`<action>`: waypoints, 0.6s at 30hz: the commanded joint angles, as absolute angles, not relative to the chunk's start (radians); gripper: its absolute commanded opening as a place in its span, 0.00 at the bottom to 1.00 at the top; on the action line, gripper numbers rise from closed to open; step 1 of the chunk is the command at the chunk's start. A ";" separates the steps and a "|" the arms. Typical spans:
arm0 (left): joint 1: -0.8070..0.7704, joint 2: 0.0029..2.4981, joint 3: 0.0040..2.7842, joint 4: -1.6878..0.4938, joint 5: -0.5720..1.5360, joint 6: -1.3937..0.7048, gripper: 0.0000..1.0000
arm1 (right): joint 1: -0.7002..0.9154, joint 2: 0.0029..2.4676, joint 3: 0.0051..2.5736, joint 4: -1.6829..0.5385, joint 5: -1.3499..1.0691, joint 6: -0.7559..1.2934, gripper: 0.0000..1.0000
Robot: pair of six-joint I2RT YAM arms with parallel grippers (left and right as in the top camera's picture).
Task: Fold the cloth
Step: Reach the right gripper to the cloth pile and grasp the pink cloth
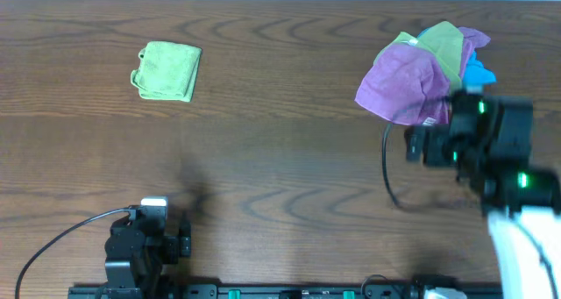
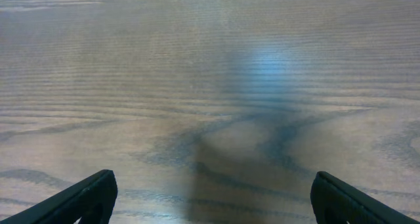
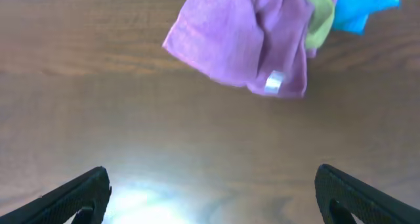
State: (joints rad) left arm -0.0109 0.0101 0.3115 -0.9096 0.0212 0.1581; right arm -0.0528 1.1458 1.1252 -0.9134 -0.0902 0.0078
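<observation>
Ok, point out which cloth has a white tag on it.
The large lilac-purple microfibre cloth in front; its small white tag shows at its near edge. The lime-green cloth and bright blue cloth bunched behind it show none.

The tabletop (image 1: 263, 159) is wood or a wood-look surface, dark brown with wavy grain. It is smooth with a slight sheen, and in both wrist views it throws back a soft patch of light. The purple cloth (image 1: 403, 81) is soft, matt fabric with a fine nap. Its small tag (image 3: 273, 83) is white, smoother and a little shiny. The blue cloth (image 3: 364, 6) and the lime-green cloth (image 3: 319, 17) bunched with it look like the same fuzzy, matt fabric, as does the folded green cloth (image 1: 168, 69). The left fingers (image 2: 82, 199) and right fingers (image 3: 75, 196) look like matt black plastic. The white casing (image 1: 521, 246) on the right arm looks like smooth plastic.
</observation>
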 commanded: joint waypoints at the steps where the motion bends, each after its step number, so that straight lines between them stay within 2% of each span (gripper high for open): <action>1: -0.015 0.004 0.278 -0.937 -0.001 0.179 0.95 | -0.079 1.287 1.250 -0.920 -0.069 0.032 0.99; 10: -0.015 0.004 0.278 -0.937 -0.001 0.179 0.96 | -0.147 1.652 1.488 -0.875 -0.049 0.001 0.99; 18: -0.015 0.004 0.278 -0.937 -0.001 0.179 0.96 | -0.162 1.816 1.519 -0.742 -0.050 -0.023 0.99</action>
